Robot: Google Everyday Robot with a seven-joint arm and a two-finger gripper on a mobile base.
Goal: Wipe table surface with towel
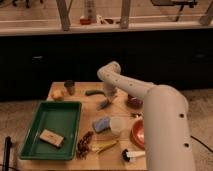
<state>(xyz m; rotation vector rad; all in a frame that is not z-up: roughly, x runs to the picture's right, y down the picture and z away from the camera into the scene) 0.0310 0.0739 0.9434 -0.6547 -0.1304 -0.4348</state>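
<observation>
My gripper [108, 95] points down over the far middle of the light tan wooden table surface [90, 111]. It is shut on the towel [103, 104], a small pale grey-blue cloth that hangs from it and touches the tabletop. The white arm [125, 85] reaches in from the lower right and bends at an elbow above the table's far edge.
A green tray [35, 125] holding a tan block [51, 137] lies front left. A blue pad [100, 125], white cup [117, 125], red bowl [138, 133], banana [103, 146], green vegetable [92, 92], dark cup [70, 86] and a yellow item [57, 94] stand around.
</observation>
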